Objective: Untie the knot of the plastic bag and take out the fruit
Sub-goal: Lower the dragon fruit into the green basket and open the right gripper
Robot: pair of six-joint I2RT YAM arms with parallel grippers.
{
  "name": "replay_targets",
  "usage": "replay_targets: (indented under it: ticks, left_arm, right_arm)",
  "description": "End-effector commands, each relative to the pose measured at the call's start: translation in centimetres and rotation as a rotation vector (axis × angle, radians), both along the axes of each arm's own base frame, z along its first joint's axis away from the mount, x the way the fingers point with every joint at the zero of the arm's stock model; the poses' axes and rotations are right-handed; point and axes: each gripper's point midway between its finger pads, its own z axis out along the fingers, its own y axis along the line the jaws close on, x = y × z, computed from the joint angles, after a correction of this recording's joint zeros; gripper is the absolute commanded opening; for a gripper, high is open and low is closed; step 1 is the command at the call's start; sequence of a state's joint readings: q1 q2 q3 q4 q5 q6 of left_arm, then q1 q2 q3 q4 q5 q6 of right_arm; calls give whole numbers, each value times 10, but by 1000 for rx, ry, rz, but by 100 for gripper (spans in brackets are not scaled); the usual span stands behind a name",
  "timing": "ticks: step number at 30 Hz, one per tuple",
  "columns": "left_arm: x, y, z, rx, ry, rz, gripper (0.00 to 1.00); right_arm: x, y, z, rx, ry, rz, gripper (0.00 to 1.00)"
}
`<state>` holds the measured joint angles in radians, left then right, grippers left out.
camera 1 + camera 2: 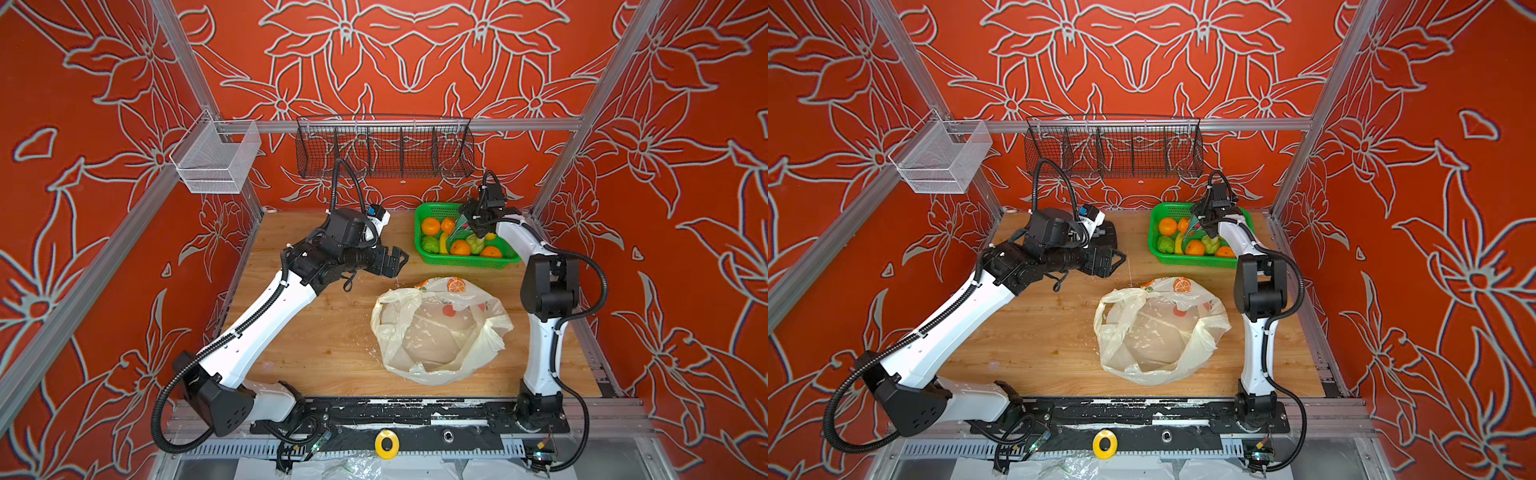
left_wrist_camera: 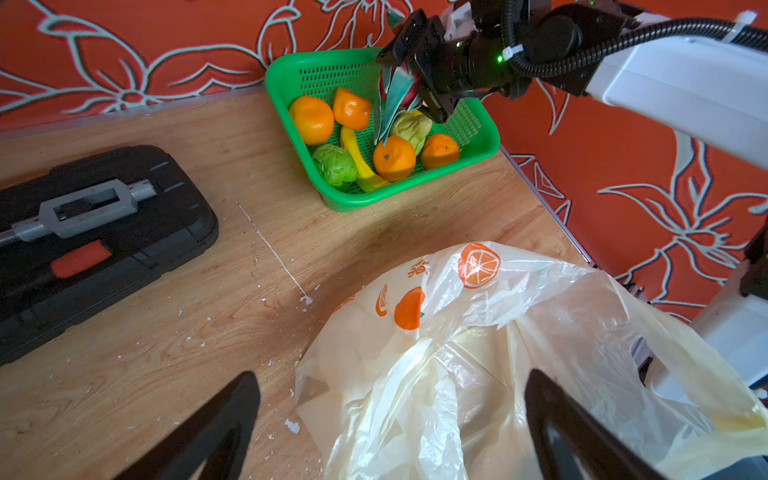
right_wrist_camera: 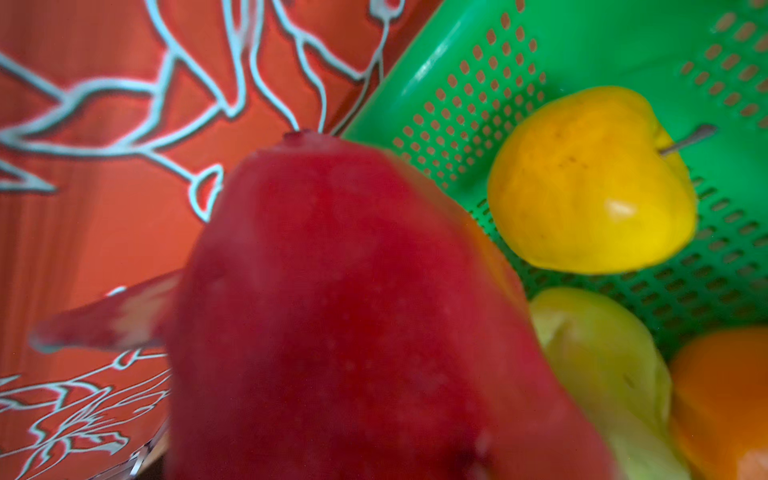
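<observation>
The plastic bag [image 1: 440,332] [image 1: 1158,328] lies slack on the wooden table, cream-white with orange-slice prints, its mouth spread wide. No knot shows on it. My left gripper [image 1: 398,263] [image 2: 395,436] hovers open just off the bag's far left edge, and its dark fingers [image 2: 216,432] straddle loose bag film without touching it. My right gripper [image 1: 470,226] [image 2: 409,85] is shut on the pink-and-green dragon fruit [image 2: 397,97] [image 3: 353,311] over the green basket [image 1: 469,261] [image 2: 374,201]. Oranges [image 2: 311,120], a bumpy green fruit [image 2: 334,166] and a yellow one [image 3: 590,178] lie in the basket.
A black tool case [image 2: 95,241] lies on the table at the back left, mostly hidden under my left arm in both top views. A dark wire basket [image 1: 384,151] hangs on the back rail and a white mesh bin [image 1: 216,160] on the left side rail. A small yellow banana [image 2: 361,162] lies in the basket.
</observation>
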<state>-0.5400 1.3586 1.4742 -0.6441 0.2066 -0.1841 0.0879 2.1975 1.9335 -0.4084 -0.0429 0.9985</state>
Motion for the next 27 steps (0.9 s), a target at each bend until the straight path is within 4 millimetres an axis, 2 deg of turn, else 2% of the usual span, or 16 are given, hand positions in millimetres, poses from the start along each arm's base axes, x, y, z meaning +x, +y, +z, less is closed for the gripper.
replay_targets:
  ticks: [1,7,12,16,23,27]
  left_arm:
    - [2,5,4,-12,-13,24,98]
    - [3,9,6,-24,-20,46,98]
    - [3,9,5,-37,-20,49,98]
    - [3,7,4,-59,-22,52,98]
    - [5,9,3,-79,-14,67,98]
    - [6,14,6,-97,-26,95,98]
  right_arm:
    - [7,-3,-2,3,23,8,72]
    - [9,0,-14,9,41,25,77]
    - [6,-2,-6,-33,47,52,86]
    - [2,-6,13,-65,25,70,93]
    - [-10,-17,51,-47,-37,87,97]
    - [-25,-22,89,-108,-100,122,97]
